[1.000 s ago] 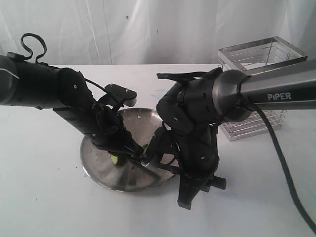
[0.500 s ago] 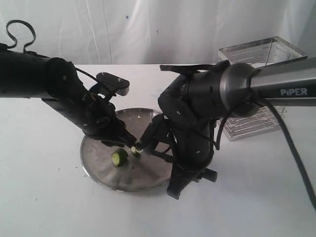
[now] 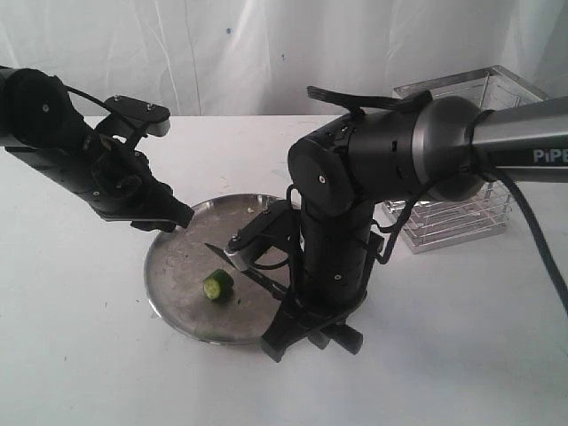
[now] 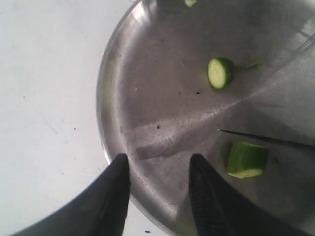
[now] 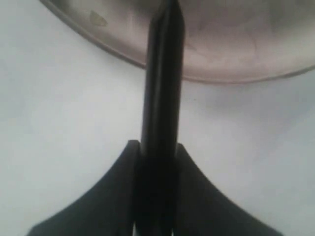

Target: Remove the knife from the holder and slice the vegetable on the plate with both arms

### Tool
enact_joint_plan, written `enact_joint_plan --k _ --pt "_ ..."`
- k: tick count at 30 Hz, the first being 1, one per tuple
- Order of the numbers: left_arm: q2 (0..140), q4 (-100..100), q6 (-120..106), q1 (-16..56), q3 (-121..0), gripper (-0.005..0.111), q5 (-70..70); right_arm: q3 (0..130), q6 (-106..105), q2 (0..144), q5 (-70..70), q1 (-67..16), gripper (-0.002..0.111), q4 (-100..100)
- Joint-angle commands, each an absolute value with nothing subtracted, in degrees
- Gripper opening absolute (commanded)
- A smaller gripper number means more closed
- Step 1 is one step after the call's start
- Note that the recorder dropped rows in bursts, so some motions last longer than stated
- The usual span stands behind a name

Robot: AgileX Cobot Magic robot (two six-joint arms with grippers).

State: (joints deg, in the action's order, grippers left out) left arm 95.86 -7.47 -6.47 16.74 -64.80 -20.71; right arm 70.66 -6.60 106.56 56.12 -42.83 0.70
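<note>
The steel plate [image 3: 173, 266] lies at the table's middle. On it sits a green vegetable chunk [image 3: 216, 285]. The left wrist view shows that chunk [image 4: 247, 159] and a cut round slice [image 4: 220, 73] apart from it. My right gripper [image 5: 156, 147] is shut on the dark handle of the knife [image 5: 162, 93] just outside the plate's rim [image 5: 236, 59]. Its blade [image 3: 257, 277] points across the plate, next to the chunk, tip [image 4: 231, 132] free. At the plate's far left rim my left gripper [image 4: 159, 157] hangs open, holding nothing. The wire holder [image 3: 461, 98] stands back right.
My bulky right arm [image 3: 355, 204] stands between the plate and the holder and hides the plate's right part. A small green scrap [image 3: 253, 209] lies near the plate's far rim. White table surface surrounds the plate; a white curtain hangs behind.
My left gripper has pulled back from the vegetable to the plate's far left rim, leaving the chunk lying free. The right arm has shifted left with the knife, whose blade now shows over the plate.
</note>
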Motion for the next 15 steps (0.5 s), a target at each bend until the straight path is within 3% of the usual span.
enact_joint_plan --k 1,15 --pt "95.38 -8.42 -6.15 16.71 -62.73 0.044 -18.39 70.82 -7.47 105.64 56.13 -42.87 0.0 -4.67" --pt "95.38 -13.21 -6.42 16.71 -61.58 0.044 -16.3 70.82 -7.37 105.64 53.85 -42.87 0.0 -5.8"
